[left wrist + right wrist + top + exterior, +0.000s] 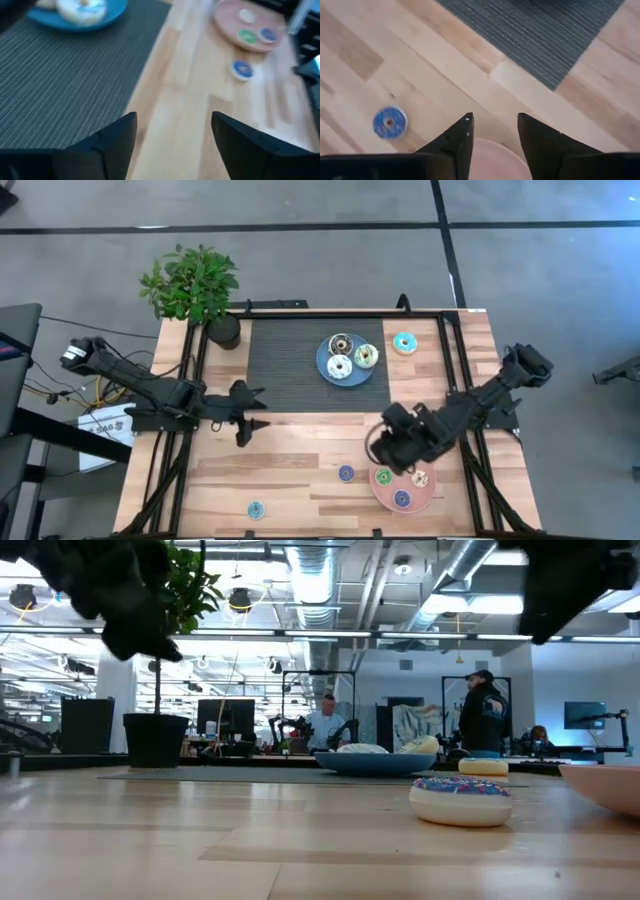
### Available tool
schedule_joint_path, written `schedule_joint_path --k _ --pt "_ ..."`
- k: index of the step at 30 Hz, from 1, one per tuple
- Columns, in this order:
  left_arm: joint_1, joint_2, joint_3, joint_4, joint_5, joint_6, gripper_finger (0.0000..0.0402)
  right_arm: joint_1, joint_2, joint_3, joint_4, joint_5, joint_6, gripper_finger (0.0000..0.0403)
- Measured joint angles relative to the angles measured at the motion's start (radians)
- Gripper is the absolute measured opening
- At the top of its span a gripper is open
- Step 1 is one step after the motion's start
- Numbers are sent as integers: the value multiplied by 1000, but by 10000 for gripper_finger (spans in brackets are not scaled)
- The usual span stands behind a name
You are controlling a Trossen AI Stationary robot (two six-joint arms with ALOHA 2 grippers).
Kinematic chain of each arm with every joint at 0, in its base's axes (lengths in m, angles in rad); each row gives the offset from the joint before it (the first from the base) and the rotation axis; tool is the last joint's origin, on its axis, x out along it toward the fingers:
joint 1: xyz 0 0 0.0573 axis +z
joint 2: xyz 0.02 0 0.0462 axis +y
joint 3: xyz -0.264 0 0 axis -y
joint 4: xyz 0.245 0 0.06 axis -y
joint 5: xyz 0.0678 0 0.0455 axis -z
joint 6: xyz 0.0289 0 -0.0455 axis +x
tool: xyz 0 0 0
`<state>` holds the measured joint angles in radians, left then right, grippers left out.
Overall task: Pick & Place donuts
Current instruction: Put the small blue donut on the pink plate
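right wrist view | right claw (492, 132) parted, holding nothing, over pink plate (495, 160) rim | left claw (172, 135) released

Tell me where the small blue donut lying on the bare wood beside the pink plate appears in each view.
High view: blue donut, just left of the pink plate.
Low view: nearest donut, right of centre.
Left wrist view: at, below the plate.
Right wrist view: at, left of the right claw.
Shared landmark: the pink plate.
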<state>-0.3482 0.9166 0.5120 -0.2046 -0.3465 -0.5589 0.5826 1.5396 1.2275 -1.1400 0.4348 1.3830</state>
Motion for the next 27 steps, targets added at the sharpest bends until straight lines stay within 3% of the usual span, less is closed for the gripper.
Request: schedule_joint_path --k 7,13,19,27 --pt "-85 149 182 -29 -83 51 257 129 -175 -220 117 15 -2 77" --pt "-142 403 462 -352 -110 -29 258 215 -388 -418 172 14 53 20" --pt "-215 637 697 -650 -58 -399 258 248 -564 -538 144 15 40 8" --pt "-283 825 808 -712 105 -1029 258 247 -697 -625 120 14 23 13"
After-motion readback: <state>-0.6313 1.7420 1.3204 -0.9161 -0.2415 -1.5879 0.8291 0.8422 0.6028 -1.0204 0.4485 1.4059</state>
